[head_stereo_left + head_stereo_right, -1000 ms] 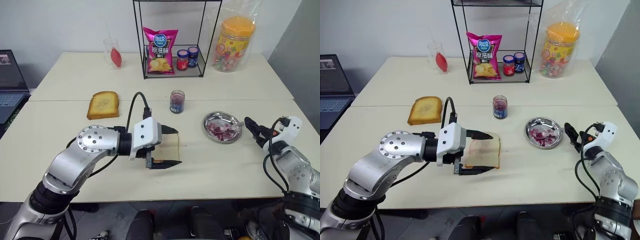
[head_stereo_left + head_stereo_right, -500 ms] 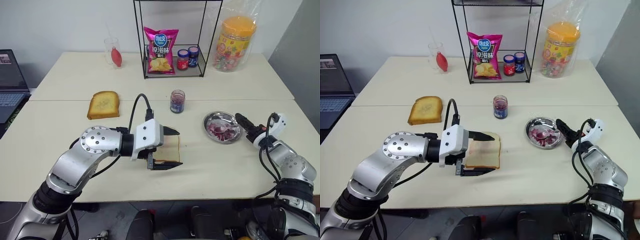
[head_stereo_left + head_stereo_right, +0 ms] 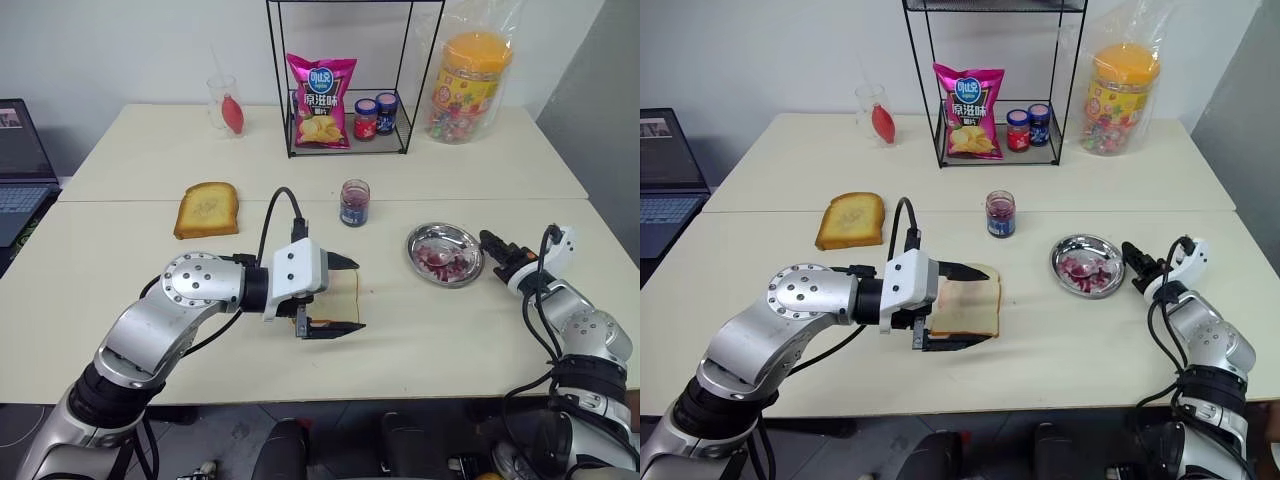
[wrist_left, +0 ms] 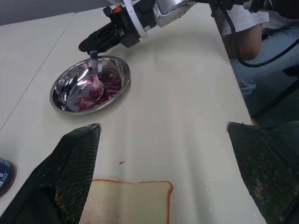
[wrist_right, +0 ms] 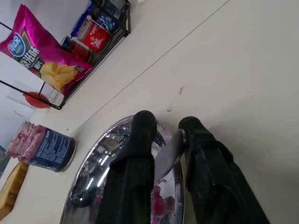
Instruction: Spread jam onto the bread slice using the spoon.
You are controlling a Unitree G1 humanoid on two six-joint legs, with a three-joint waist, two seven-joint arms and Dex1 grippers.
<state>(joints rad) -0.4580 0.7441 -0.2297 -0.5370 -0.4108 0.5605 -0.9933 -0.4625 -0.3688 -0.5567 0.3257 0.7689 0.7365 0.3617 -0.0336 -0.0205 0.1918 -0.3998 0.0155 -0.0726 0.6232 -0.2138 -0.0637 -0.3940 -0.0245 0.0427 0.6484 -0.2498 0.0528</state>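
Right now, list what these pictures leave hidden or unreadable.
- Bread slice: its left part lies behind the left gripper in both head views; the left wrist view's bottom edge cuts it off.
- Spoon: its handle end sits between the right gripper fingers; their bulk hides the bowl in the right wrist view.
- Jar labels on the wire rack: too small.

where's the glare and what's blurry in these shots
Left wrist view: bright highlights on the steel dish, the left gripper's own fingers soft and dark up close. Right wrist view: streaky reflections in the dish, the near fingers out of focus. Eye views: even light, soft shadows.
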